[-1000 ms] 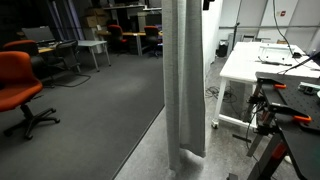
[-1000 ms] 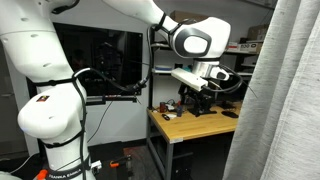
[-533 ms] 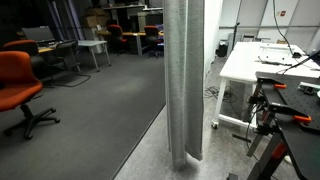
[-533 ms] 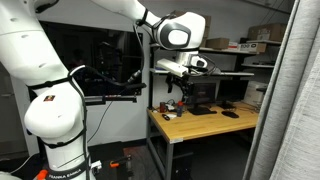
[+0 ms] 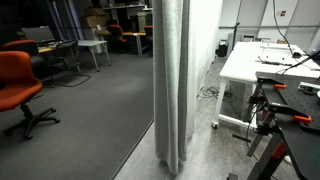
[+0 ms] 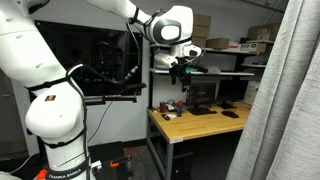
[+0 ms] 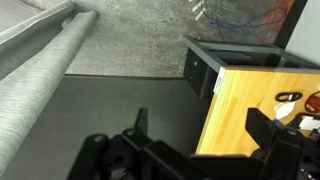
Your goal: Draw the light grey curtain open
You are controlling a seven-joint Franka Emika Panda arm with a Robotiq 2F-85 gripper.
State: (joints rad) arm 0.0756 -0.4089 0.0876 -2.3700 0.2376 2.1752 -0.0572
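**A:** Where is the light grey curtain?

**B:** In an exterior view the light grey curtain hangs as one tall, narrow column. It is gathered into deep vertical folds and reaches the floor at the edge of the dark carpet. Its weave shows a fine horizontal rib. In my wrist view the same cloth runs along the left side in soft, rounded rolls.

**A:** And your fingers?

**B:** My fingers are a small dark shape under the smooth, rounded white shell of my arm. They hang above a wooden desk, well apart from the curtain at the right edge of that view. They are wide apart, though they look dark and small, and my wrist view shows only black metal.

**A:** What stands around?

**B:** The wooden desk has a pale, flat top on a dark grey frame, with dark equipment on it. An orange swivel chair stands on the carpet. A white desk carrying cables stands near the curtain.
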